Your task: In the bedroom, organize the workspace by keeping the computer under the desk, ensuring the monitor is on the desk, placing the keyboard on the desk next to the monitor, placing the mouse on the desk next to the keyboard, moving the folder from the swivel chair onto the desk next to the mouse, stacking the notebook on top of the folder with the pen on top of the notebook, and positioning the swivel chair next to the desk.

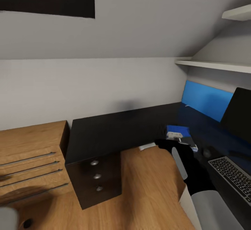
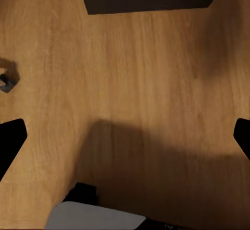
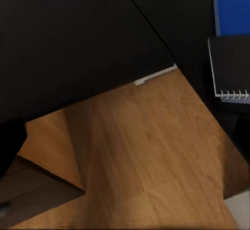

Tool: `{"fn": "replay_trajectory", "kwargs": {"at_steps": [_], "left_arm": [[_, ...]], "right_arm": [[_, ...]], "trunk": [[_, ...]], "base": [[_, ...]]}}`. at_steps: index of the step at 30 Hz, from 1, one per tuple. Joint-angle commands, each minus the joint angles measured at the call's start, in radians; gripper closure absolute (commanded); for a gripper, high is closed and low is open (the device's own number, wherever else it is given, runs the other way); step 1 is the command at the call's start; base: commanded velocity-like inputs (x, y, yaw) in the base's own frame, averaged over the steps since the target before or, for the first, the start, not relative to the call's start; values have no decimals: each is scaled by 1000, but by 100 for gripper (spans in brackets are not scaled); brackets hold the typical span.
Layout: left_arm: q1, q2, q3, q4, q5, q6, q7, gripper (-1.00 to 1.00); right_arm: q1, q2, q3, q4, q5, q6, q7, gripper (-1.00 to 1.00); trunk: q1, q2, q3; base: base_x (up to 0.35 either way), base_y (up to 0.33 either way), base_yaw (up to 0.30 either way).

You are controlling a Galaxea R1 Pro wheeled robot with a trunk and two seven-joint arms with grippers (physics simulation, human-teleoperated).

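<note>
The black L-shaped desk [image 1: 115, 129] fills the middle of the head view. On its right wing stand the monitor [image 1: 238, 117] and the keyboard [image 1: 233, 177], with a small dark mouse [image 1: 208, 152] beside the keyboard. A blue folder [image 1: 177, 131] [image 3: 233, 8] lies on the desk top with a black spiral-bound notebook [image 3: 229, 68] on top of it. My right gripper [image 3: 125, 141] hovers open and empty over the desk's inner corner. Over bare wooden floor, my left gripper [image 2: 125, 136] is open and empty. The computer and the pen are out of view.
A light wooden drawer chest [image 1: 31, 153] stands left of the desk's black three-drawer unit [image 1: 96, 177]. A short white piece [image 1: 147, 146] sits at the desk's inner edge. White shelves [image 1: 212, 64] hang above the blue back panel [image 1: 205, 99]. A small caster [image 2: 5, 80] rests on the floor.
</note>
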State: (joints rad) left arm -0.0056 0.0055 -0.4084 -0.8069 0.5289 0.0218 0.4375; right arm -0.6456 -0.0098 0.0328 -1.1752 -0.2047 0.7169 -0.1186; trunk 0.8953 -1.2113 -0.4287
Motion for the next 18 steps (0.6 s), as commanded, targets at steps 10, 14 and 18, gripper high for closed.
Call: {"fn": "replay_trajectory", "kwargs": {"at_steps": [10,14,18], "left_arm": [[-1,3,41,-2,-1,-28,9,-100],[-1,3,42,-2,-1,-71,10,-100],[0,5,45,67,1,-90,9,-100]], "right_arm": [[13,-2,58,-1,-9,-7,-11,-100],[24,-2,61,-6,-8,-35,-18,-100],[91,-4,61,-10,-7,-151,-48,-100]], "trunk": [[-1,-1,-1],[-1,-1,0],[-12,20,14]], "base": [[-168,0,277],[-16,0,269],[-3,0,99]]}}
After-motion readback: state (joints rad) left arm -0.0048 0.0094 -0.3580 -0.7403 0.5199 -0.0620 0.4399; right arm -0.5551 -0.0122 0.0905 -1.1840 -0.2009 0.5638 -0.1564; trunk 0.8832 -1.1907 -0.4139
